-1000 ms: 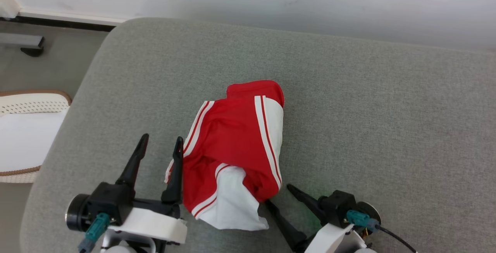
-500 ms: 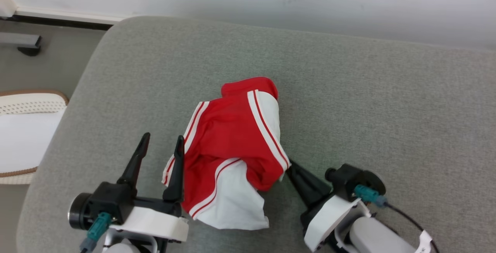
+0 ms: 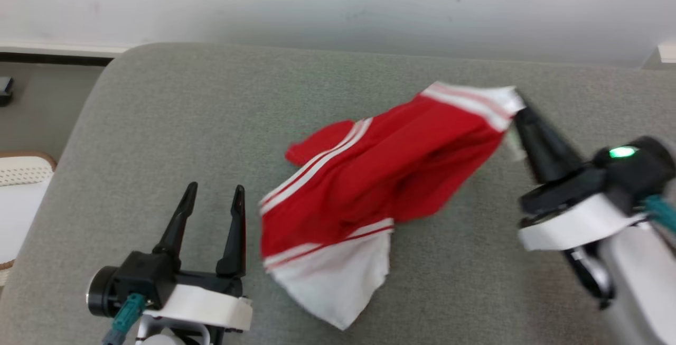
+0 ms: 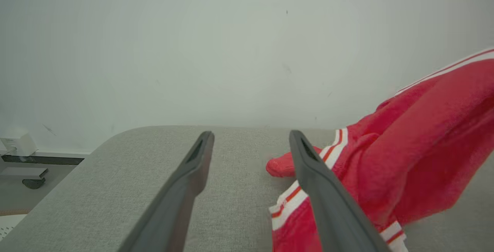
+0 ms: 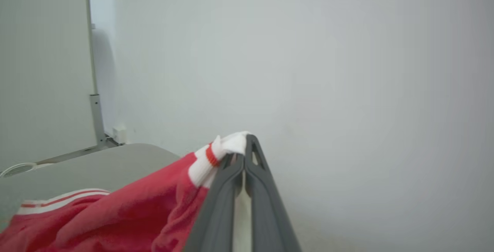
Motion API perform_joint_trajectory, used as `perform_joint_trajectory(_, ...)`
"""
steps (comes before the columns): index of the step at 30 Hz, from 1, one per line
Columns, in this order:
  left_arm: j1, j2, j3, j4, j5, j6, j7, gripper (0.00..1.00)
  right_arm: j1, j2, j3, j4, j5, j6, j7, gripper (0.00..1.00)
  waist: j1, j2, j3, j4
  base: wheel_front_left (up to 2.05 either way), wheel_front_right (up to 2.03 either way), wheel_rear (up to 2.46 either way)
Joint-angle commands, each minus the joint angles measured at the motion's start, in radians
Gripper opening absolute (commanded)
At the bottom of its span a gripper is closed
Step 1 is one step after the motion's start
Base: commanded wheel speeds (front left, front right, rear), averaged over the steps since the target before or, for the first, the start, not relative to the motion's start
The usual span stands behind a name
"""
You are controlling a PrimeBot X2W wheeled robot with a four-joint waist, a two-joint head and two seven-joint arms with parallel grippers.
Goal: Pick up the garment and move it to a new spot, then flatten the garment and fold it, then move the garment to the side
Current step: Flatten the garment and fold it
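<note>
Right jaws pressed tight together: you have white striped hem of garment (image 3: 380, 176) pinched at tips (clearest in right wrist view). Held end lifted off grey surface (image 3: 158, 123), red cloth sloping down toward your left. White lower panel rests on surface at end nearest you. Left jaws spread wide, holding nothing. Its fingers (image 3: 235, 229) sit just beside garment's low end, not visibly touching. White wall (image 3: 317, 1) behind.

The garment (image 3: 380, 176) is soft matt cloth, the cushion (image 3: 174, 112) a coarse-woven matt fabric.
</note>
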Motion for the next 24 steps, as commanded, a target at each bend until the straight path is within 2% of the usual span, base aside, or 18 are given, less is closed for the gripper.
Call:
perform_joint_trajectory(1,0.005,0.005,0.003,-0.004,-0.005,0.002,-0.005,1.00,0.032,-0.017,-0.053,-0.061,-0.022,-0.003,0.017,0.00,-0.0001,-0.0001,-0.003,-0.009,0.00,0.00,0.00)
perform_joint_trajectory(6,0.010,0.010,0.003,-0.004,-0.011,0.002,-0.005,1.00,0.116,-0.036,-0.227,-0.264,-0.077,-0.003,0.122,0.00,-0.0001,-0.0001,-0.009,-0.029,0.00,0.00,0.00)
perform_joint_trajectory(9,0.002,0.008,-0.001,-0.001,-0.013,-0.003,-0.006,1.00,0.180,-0.024,-0.311,-0.310,-0.087,-0.003,0.190,0.00,-0.0001,-0.0001,-0.010,-0.031,0.00,0.00,0.00)
perform_joint_trajectory(14,-0.011,-0.002,-0.015,0.007,-0.016,-0.008,-0.008,1.00,0.307,0.015,-0.427,-0.236,-0.088,-0.003,0.234,0.00,-0.0001,-0.0001,-0.011,-0.026,0.00,0.00,0.00)
perform_joint_trajectory(20,-0.012,-0.001,-0.019,0.016,-0.017,-0.010,-0.011,1.00,0.380,0.056,-0.503,-0.063,-0.068,-0.002,0.189,0.00,-0.0001,-0.0001,-0.012,-0.031,0.00,0.00,0.00)
perform_joint_trajectory(21,-0.011,0.001,-0.019,0.017,-0.017,-0.011,-0.009,1.00,0.382,0.063,-0.507,-0.041,-0.064,-0.003,0.179,0.06,-0.0001,-0.0001,-0.014,-0.033,0.00,0.00,0.00)
perform_joint_trajectory(22,-0.009,0.002,-0.019,0.019,-0.018,-0.011,-0.009,1.00,0.383,0.064,-0.508,-0.020,-0.066,-0.003,0.169,0.46,-0.0001,-0.0001,-0.015,-0.035,0.00,0.00,0.00)
perform_joint_trajectory(23,-0.008,0.004,-0.020,0.020,-0.018,-0.010,-0.008,1.00,0.386,0.068,-0.510,-0.004,-0.062,-0.003,0.158,1.00,-0.0001,-0.0001,-0.018,-0.036,0.00,0.00,0.00)
perform_joint_trajectory(24,-0.006,0.006,-0.020,0.022,-0.019,-0.010,-0.008,1.00,0.391,0.072,-0.512,0.007,-0.059,-0.003,0.146,1.00,-0.0001,-0.0001,-0.021,-0.037,0.00,0.00,0.00)
